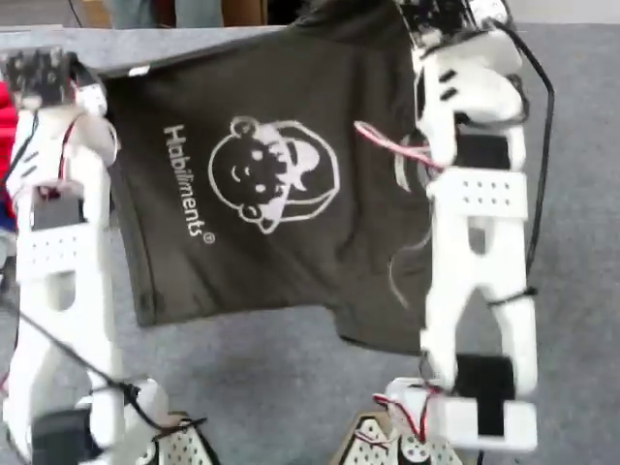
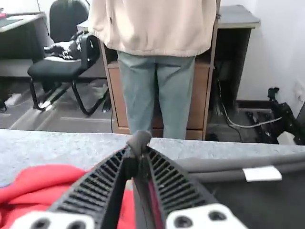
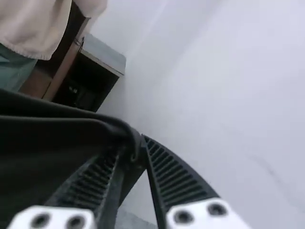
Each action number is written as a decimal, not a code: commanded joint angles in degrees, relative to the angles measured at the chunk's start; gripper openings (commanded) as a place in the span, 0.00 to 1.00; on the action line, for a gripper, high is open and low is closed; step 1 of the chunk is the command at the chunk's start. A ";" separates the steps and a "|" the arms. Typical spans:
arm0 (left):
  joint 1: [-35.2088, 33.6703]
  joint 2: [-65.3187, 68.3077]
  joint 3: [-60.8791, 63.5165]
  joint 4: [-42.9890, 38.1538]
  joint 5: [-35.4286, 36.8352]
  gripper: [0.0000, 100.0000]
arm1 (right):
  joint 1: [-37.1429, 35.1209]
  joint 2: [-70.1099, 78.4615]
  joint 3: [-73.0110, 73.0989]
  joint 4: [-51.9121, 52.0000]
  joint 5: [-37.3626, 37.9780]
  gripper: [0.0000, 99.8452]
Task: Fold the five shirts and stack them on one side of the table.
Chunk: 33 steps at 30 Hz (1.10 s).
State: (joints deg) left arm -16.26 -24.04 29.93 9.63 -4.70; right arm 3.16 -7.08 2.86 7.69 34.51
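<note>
Dark shirt (image 1: 194,262) stretched between both grippers over grey tabletop (image 1: 271,387) | left gripper (image 2: 138,145) pinching one corner | right gripper (image 3: 138,149) pinching the other | red shirt (image 2: 28,183) beside left gripper

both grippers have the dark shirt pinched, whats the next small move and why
Probably lower both arms together so the dark shirt settles flat on the table. The left gripper and right gripper are each shut on its edge, holding it stretched between them, so it looks ready to lay out for folding.
</note>
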 commanded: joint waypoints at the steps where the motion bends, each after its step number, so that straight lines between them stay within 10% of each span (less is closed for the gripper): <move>1: 0.57 3.96 -9.19 3.78 -0.62 0.03 | -0.18 4.70 -10.95 5.45 -0.18 0.01; 19: 0.75 -1.41 -6.73 48.88 -0.62 0.03 | 0.35 1.98 -17.01 60.40 0.62 0.01; 33: 8.04 -38.59 46.90 38.95 -5.45 0.03 | 3.43 -27.56 26.33 59.78 14.68 0.01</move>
State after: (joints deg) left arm -6.33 -57.63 70.64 50.42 -9.36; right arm 4.40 -25.01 18.77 71.43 48.31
